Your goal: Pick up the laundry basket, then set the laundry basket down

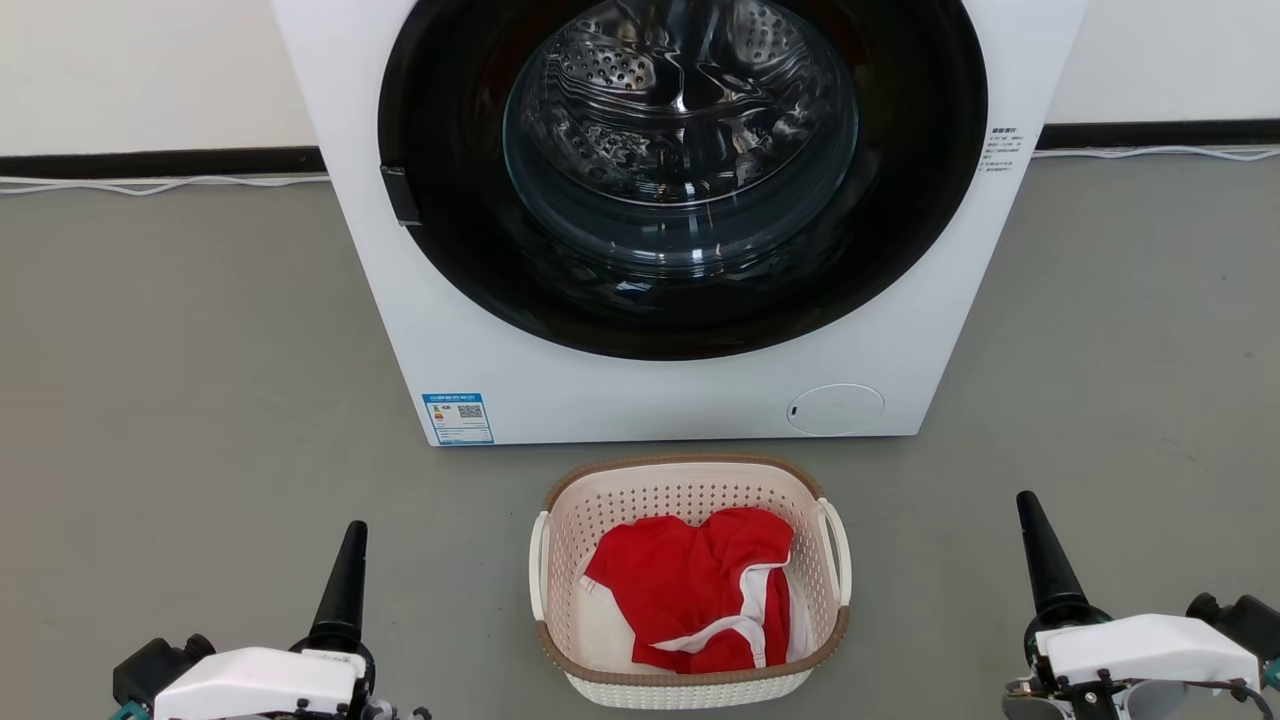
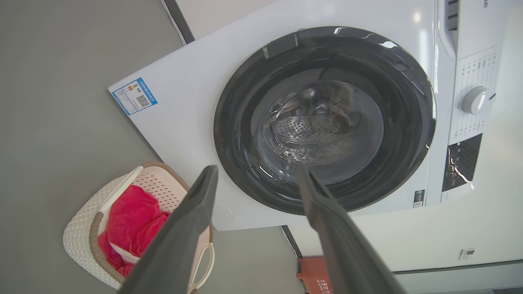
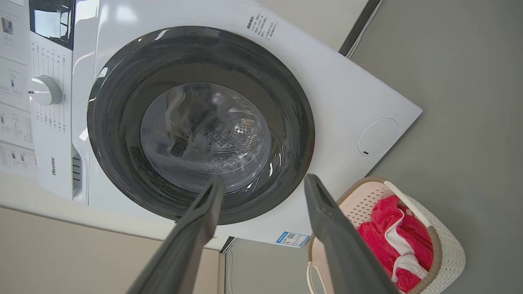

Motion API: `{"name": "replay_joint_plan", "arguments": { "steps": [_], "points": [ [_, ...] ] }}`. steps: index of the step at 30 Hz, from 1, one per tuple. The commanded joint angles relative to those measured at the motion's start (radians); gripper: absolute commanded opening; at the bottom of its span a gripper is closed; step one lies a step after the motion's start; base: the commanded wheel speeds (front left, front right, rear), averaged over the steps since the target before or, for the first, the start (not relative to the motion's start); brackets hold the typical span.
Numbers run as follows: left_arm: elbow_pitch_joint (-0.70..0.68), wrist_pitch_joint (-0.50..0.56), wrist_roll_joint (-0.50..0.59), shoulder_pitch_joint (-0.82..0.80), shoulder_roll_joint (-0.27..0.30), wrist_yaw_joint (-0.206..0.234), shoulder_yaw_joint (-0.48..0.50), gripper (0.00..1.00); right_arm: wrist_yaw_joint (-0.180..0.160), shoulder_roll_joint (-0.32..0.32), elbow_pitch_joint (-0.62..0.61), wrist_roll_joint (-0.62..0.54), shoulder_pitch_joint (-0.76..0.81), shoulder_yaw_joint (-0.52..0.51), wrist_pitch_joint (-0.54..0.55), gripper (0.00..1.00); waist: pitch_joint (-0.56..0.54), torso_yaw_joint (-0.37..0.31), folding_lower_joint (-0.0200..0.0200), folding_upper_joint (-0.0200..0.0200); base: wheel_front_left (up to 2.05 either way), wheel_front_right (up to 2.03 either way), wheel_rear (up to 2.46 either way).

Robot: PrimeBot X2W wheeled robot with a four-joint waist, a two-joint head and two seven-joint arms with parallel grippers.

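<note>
Laundry basket [image 1: 690, 692] on floor, 6 o'clock in head view, just before washing machine [image 1: 680, 400], red garment [image 1: 690, 590] inside. Left gripper [image 2: 257, 171] at 8 o'clock, right gripper [image 3: 264, 180] at 4 o'clock, both spread, empty. Best: close evenly on side handles [image 1: 838, 550], lift level.

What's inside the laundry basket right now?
The laundry basket holds a crumpled red garment with white trim, which covers most of the bottom. Whether anything lies beneath the garment can't be seen.
</note>
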Motion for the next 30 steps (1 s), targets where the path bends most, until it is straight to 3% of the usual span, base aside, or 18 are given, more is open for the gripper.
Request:
{"name": "replay_joint_plan", "arguments": {
  "steps": [1,17,30],
  "points": [
    [-0.032,-0.008,0.032,-0.011,0.009,0.006,0.006,1.0,0.003,-0.012,-0.031,-0.043,-0.024,0.012,-0.016,1.0,0.0,0.0,-0.0001,0.0,0.0,0.0,0.0],
    [-0.048,-0.055,0.281,0.001,0.012,0.032,-0.01,1.0,0.004,-0.03,-0.026,-0.341,-0.035,0.053,-0.063,1.0,0.005,0.003,-0.0001,0.0,0.0,0.0,0.0],
    [-0.044,-0.091,0.429,0.003,0.014,0.039,-0.008,1.0,0.005,-0.028,-0.02,-0.515,-0.039,0.067,-0.098,1.0,0.005,0.007,-0.0001,0.0,0.0,0.0,0.0]
  ]
}}
